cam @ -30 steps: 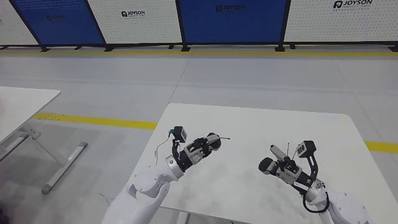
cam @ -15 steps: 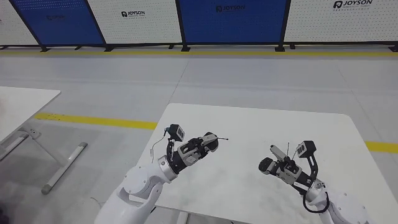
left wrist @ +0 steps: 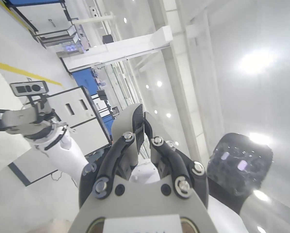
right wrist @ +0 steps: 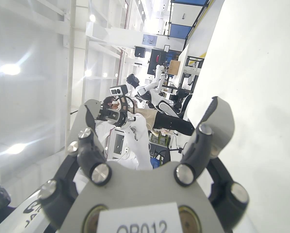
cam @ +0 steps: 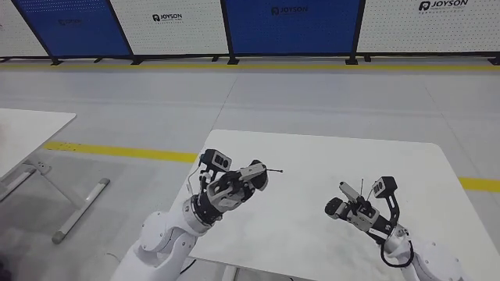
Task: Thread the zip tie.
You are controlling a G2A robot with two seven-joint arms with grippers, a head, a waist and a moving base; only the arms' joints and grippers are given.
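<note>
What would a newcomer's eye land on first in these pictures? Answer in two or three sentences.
First, the left gripper, held over the near left part of the white table and pinched shut on a thin dark zip tie that sticks out toward the other arm. Next, the right gripper across from it, with its fingers spread wide and nothing between them.

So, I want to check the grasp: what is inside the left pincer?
The left pincer is shut on the zip tie. The tie's thin black end juts out past the tips. The part that is held is covered by the pads.
</note>
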